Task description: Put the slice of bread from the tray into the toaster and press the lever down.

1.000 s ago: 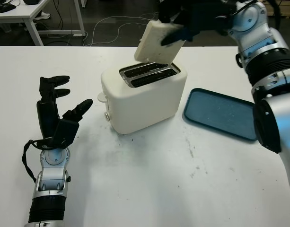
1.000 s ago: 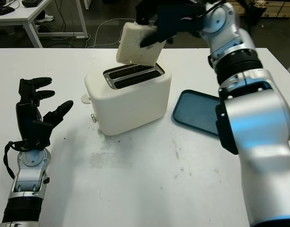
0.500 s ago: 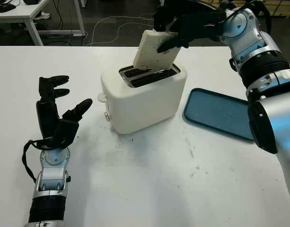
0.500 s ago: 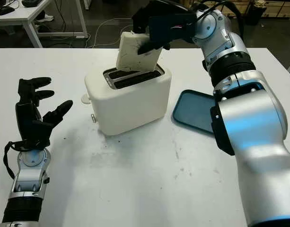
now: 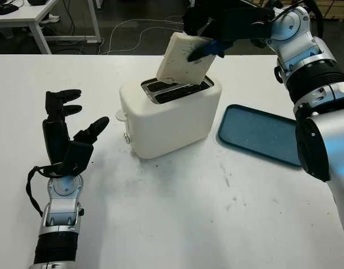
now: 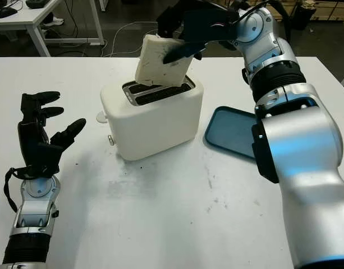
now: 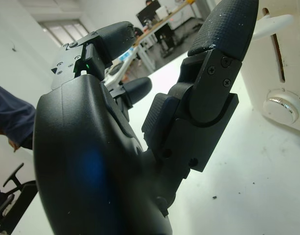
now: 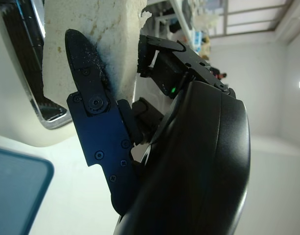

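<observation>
Left eye view: my right hand (image 5: pixel 219 28) grips the bread (image 5: pixel 183 59) tilted over the toaster (image 5: pixel 169 115) at 12 o'clock; next, lower into slot.

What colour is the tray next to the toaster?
The tray is dark teal blue, clearest in the left eye view.

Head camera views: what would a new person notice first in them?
First, the right hand holding the bread tilted above the toaster, its lower edge at the slots, at the far middle of the table. Next, the blue tray lying bare beside the toaster, on the robot's right. The left hand is open, near the table's left side.
</observation>
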### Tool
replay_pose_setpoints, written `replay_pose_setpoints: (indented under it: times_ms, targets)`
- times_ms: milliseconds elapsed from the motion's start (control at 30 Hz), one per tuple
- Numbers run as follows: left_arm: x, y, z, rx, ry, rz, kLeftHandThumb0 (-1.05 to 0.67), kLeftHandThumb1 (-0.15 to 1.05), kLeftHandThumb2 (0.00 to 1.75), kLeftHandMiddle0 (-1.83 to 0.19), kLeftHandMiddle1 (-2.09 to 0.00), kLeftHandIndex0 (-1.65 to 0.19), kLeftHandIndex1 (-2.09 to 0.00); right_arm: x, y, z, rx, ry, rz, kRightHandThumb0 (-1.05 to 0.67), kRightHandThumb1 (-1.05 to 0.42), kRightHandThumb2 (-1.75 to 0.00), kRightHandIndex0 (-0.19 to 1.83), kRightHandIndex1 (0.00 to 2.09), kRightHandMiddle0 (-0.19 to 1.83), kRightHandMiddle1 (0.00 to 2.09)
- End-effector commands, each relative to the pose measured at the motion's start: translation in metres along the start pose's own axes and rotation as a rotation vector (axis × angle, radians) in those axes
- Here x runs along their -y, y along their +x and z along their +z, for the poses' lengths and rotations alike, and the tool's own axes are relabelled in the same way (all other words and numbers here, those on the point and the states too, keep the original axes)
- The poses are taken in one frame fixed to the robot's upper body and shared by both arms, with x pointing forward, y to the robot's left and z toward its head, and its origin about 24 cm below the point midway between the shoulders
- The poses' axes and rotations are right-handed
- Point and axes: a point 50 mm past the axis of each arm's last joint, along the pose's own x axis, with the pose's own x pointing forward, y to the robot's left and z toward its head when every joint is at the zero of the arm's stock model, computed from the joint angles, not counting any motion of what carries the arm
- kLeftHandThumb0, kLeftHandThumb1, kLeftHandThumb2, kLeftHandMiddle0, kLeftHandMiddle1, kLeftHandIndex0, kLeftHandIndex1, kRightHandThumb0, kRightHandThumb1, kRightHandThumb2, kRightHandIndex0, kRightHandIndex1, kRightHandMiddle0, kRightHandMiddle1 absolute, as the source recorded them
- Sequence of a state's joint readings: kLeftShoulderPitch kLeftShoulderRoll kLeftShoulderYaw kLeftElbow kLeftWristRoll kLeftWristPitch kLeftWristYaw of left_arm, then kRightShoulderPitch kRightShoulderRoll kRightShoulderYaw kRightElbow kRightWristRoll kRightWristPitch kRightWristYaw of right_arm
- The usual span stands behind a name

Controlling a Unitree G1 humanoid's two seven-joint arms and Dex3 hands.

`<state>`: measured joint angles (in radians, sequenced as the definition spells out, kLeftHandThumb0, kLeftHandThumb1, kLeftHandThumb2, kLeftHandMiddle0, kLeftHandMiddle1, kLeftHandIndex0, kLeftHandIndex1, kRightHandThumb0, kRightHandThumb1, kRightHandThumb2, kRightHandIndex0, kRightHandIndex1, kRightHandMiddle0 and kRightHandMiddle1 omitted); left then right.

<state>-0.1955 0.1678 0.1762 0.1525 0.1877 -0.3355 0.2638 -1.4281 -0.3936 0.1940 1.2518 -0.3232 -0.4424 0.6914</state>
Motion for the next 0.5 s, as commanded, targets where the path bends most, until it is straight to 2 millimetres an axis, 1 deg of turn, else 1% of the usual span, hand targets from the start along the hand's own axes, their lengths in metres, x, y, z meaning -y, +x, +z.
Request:
replay_pose_setpoints:
  times_ms: [0,67,200,467]
  targets:
    - [0.001,-0.002,-0.002,-0.008,-0.001,-0.002,-0.99,0.83,0.00,-0.04,-1.45,-0.02,-1.34,0.002,-0.001,0.000,0.005,0.020,-0.002,-0.64,-0.92,-0.19,1.12,1.75,0.95,1.75]
    - [0.001,-0.002,-0.002,-0.010,0.009,-0.002,-0.99,0.84,0.00,-0.04,-1.45,-0.02,-1.34,0.000,-0.001,-0.001,-0.006,0.003,0.003,-0.68,-0.92,-0.20,1.12,1.75,0.95,1.75]
    - [0.000,-0.002,-0.002,-0.008,0.012,-0.006,-0.99,0.84,0.00,-0.04,-1.45,-0.01,-1.34,-0.007,0.002,-0.005,-0.029,0.008,0.034,-0.60,-0.92,-0.17,1.12,1.75,0.95,1.75]
    - [0.000,-0.002,-0.002,-0.006,0.011,-0.005,-0.98,0.84,0.00,-0.03,-1.46,-0.01,-1.34,-0.025,0.007,-0.014,-0.053,0.013,0.086,-0.56,-0.92,-0.17,1.06,1.75,0.88,1.75]
